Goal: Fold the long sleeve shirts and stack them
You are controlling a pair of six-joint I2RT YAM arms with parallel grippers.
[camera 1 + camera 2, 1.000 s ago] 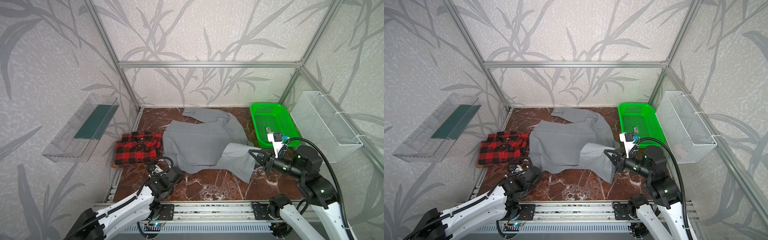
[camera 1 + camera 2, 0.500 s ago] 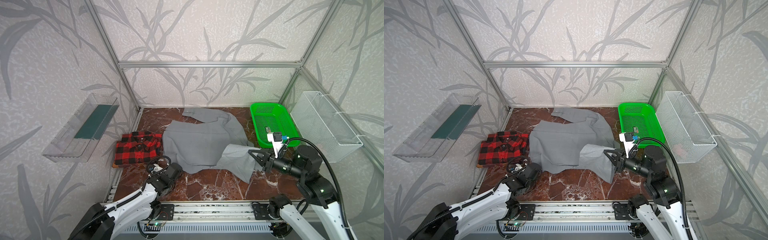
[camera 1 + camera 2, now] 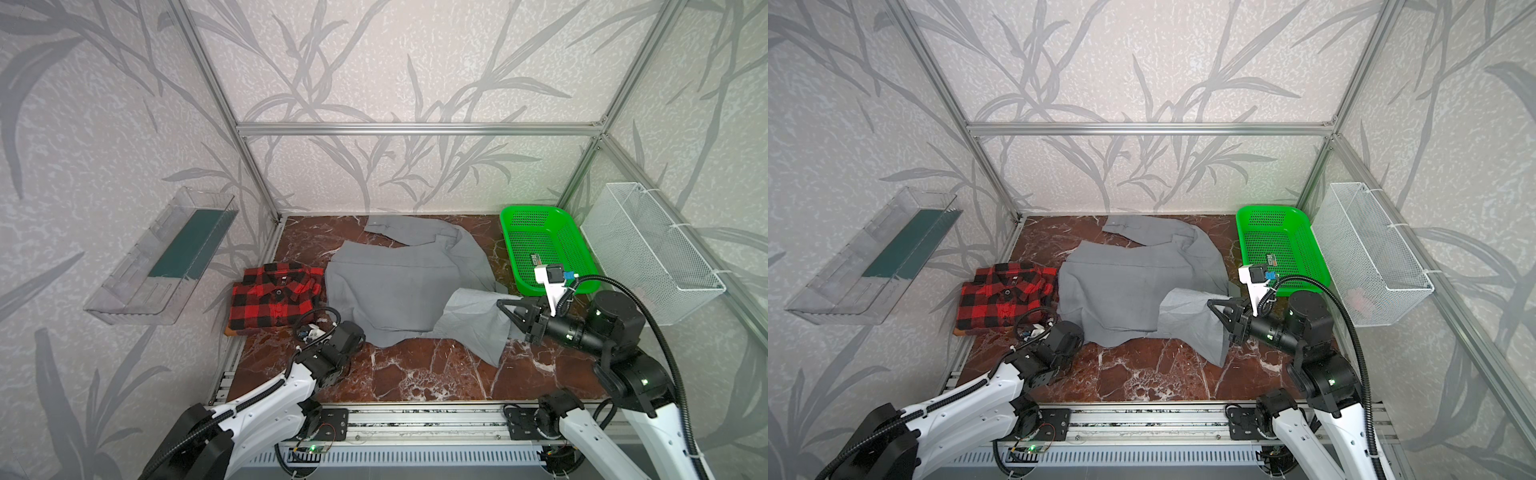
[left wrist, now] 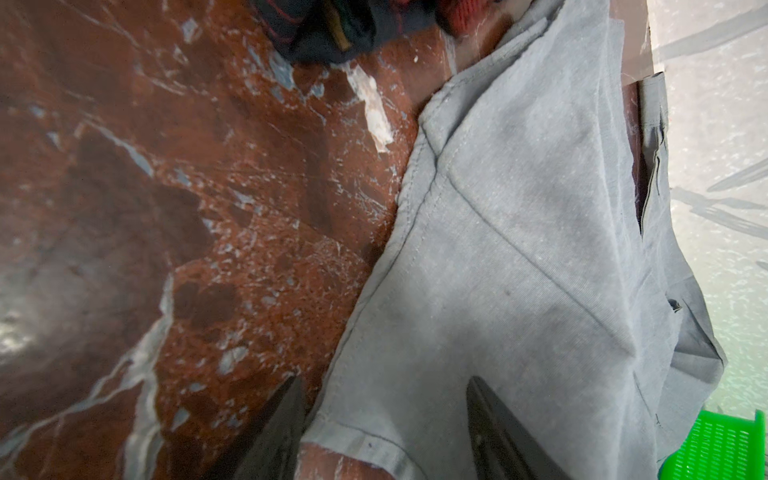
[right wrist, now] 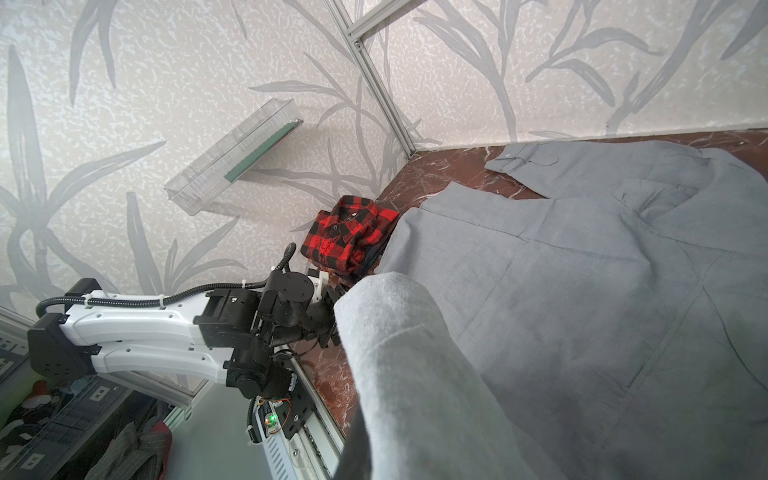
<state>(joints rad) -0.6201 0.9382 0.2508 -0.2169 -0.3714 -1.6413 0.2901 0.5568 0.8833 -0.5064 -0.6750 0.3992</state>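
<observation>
The light grey long sleeve shirt (image 3: 399,286) (image 3: 1121,286) lies spread over the middle of the marble table, one cuffed sleeve (image 3: 399,228) reaching toward the back. My right gripper (image 3: 505,307) (image 3: 1214,305) is shut on its right-hand part and holds a fold of grey cloth (image 5: 407,374) above the table; that cloth hides the jaws in the right wrist view. My left gripper (image 4: 386,415) is open low at the shirt's front left corner, the hem (image 4: 361,444) lying between its fingers. The red-and-black plaid shirt (image 3: 274,297) (image 5: 345,237) lies folded at the left.
A green plastic basket (image 3: 540,245) stands at the back right, with a white wire basket (image 3: 648,257) on the right wall beside it. A clear tray (image 3: 166,257) hangs on the left wall. Aluminium frame posts bound the table.
My left gripper has crept forward to the grey shirt's front left corner. The right gripper has held its raised fold still.
</observation>
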